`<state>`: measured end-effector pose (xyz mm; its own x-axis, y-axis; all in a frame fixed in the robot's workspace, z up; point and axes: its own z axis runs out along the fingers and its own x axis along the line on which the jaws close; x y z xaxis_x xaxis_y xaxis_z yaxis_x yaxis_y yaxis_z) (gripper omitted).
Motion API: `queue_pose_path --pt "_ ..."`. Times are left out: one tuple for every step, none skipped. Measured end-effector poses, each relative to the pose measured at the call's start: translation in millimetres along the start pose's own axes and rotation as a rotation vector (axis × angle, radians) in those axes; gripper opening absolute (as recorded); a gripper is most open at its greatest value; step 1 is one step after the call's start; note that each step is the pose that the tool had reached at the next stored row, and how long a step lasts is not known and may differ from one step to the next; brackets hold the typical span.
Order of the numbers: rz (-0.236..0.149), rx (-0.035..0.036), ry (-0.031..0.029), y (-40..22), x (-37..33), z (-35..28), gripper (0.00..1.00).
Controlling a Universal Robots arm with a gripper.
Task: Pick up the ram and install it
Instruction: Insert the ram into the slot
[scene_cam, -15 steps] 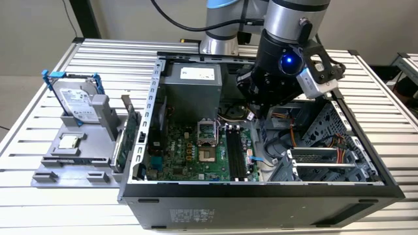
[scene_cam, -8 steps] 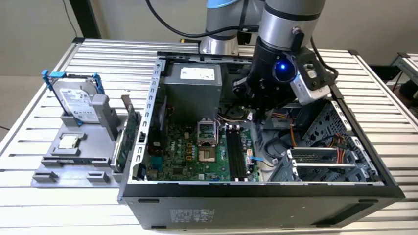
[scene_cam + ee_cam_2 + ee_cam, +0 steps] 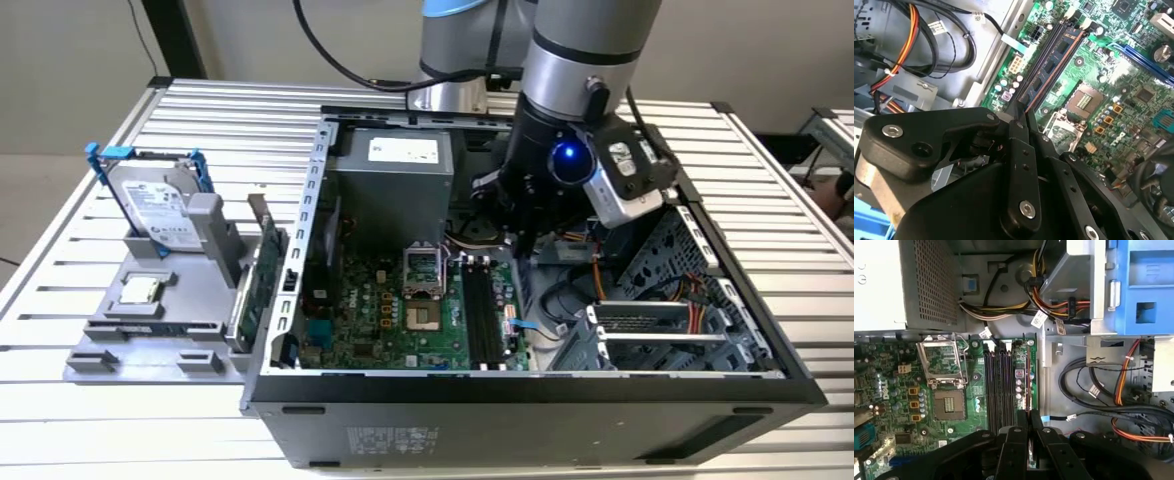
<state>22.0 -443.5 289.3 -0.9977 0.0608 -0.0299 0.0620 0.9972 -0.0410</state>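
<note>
The ram (image 3: 1054, 57) is a thin blue-green stick seen almost edge-on in the first wrist view, also ram (image 3: 1028, 385). My gripper (image 3: 1024, 112) is shut on its near end, fingers pressed to either face, gripper (image 3: 1029, 416). The stick runs lengthwise along the black memory slots (image 3: 999, 385) of the green motherboard (image 3: 904, 405), beside the empty processor socket (image 3: 946, 365). I cannot tell whether it rests in a slot or hangs just above. In the exterior view my gripper (image 3: 523, 240) reaches down into the open computer case (image 3: 534, 385), above the slots (image 3: 487, 315).
Bundled cables (image 3: 1094, 385) and a blue drive cage (image 3: 1144, 285) crowd one side of the slots; the power supply (image 3: 394, 170) sits behind. At the exterior view's left, outside the case, a grey stand (image 3: 147, 335) holds a hard drive (image 3: 154, 205) and a green card (image 3: 263, 265).
</note>
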Motion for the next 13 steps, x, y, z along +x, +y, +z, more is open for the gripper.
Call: queue_pose_path --pt "0.000 0.0000 0.0000 0.1 0.1 1.6 0.00" --pt "0.000 0.0000 0.0000 0.1 0.3 3.5 0.00" --pt "0.000 -0.0001 0.0001 0.0 1.2 4.3 0.00" --pt "0.000 -0.0001 0.0001 -0.3 2.3 4.5 0.00" --pt "0.000 -0.0003 0.0000 -0.2 2.4 5.3 0.00" --pt "0.000 -0.0002 0.0008 -0.2 2.4 5.7 0.00" --pt "0.000 0.0003 0.0028 -0.2 2.4 5.6 0.00" --pt "0.000 0.0002 0.0028 -0.2 2.4 5.6 0.00" --pt "0.000 -0.0001 0.0029 -0.2 2.5 6.0 0.00" --pt "0.000 0.0004 0.0029 -0.2 2.5 7.0 0.00" --pt "0.000 0.0019 0.0028 -0.1 2.5 8.6 0.00" --pt "0.000 0.0023 0.0028 -0.2 2.6 9.7 0.00" --pt "0.000 0.0022 0.0027 -0.5 2.6 11.4 0.00"
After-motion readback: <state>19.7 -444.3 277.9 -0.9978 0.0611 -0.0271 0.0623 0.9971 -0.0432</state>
